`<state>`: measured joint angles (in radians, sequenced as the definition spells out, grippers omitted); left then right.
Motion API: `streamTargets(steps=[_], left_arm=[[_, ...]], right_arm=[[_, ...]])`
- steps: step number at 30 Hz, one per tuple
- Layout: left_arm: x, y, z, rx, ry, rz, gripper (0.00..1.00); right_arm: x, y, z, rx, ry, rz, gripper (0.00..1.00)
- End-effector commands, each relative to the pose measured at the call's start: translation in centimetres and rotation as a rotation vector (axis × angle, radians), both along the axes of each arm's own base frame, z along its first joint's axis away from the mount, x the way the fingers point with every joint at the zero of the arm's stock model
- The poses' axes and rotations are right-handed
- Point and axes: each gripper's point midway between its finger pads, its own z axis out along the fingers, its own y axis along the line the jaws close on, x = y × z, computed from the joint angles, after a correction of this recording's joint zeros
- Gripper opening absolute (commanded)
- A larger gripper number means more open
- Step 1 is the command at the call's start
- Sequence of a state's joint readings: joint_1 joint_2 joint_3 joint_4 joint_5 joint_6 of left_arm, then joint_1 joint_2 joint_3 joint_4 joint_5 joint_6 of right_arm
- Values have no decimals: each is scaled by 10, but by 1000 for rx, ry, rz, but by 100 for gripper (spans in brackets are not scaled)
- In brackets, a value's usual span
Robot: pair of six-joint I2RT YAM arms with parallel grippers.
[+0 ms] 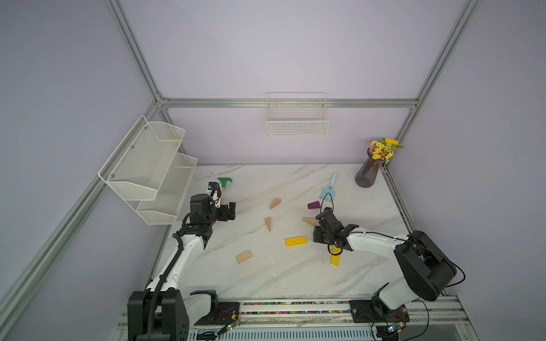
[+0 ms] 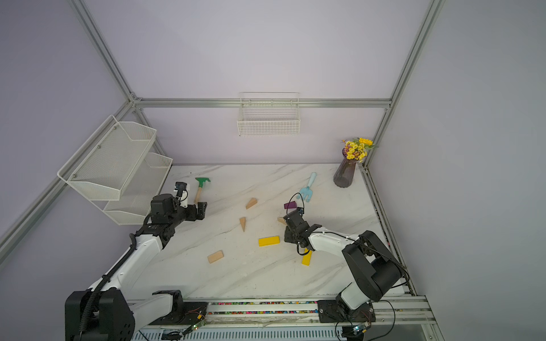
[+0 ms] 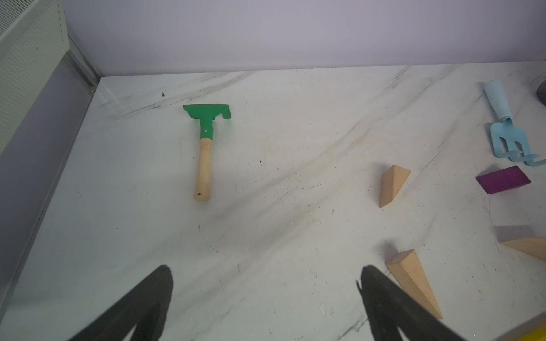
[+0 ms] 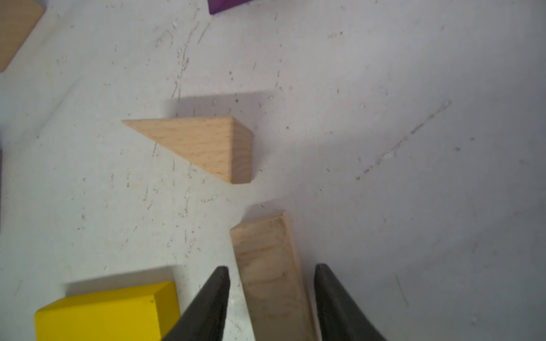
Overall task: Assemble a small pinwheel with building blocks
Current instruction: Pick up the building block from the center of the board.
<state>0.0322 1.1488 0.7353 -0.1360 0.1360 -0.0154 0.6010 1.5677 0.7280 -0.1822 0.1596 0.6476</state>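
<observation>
- Step in hand: taking up a first piece; nothing is joined, and the small wood and coloured building blocks (image 1: 268, 223) lie scattered mid-way across the white marble-patterned counter (image 1: 266, 280)
- Just right of the counter's middle, the right gripper (image 4: 271, 265) has its jaws either side of a pale wood rectangular block (image 4: 266, 251), with slim gaps showing and no grip yet
- The left gripper (image 3: 266, 266) hovers near the left edge, jaws wide apart and empty
- Next, probably: pinch squarely and lift clear of the pale wood wedge (image 4: 206, 144) just beside

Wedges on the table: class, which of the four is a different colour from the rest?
The purple wedge, beside the light blue fork. The other three wedges are pale wood.
</observation>
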Motion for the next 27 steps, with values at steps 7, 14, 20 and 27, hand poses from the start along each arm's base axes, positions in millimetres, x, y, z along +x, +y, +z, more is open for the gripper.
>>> streamTargets(steps=[7, 14, 20, 27], left_arm=[[5, -6, 15, -31, -53, -19, 100], [5, -6, 15, -36, -56, -21, 100], [5, -6, 17, -48, -67, -14, 100], [5, -5, 19, -48, -72, -6, 100]], right_arm=[[24, 44, -5, -38, -8, 147, 30], [43, 94, -4, -52, -44, 296, 28], [62, 113, -7, -94, -64, 373, 28], [71, 121, -16, -140, -70, 447, 27]])
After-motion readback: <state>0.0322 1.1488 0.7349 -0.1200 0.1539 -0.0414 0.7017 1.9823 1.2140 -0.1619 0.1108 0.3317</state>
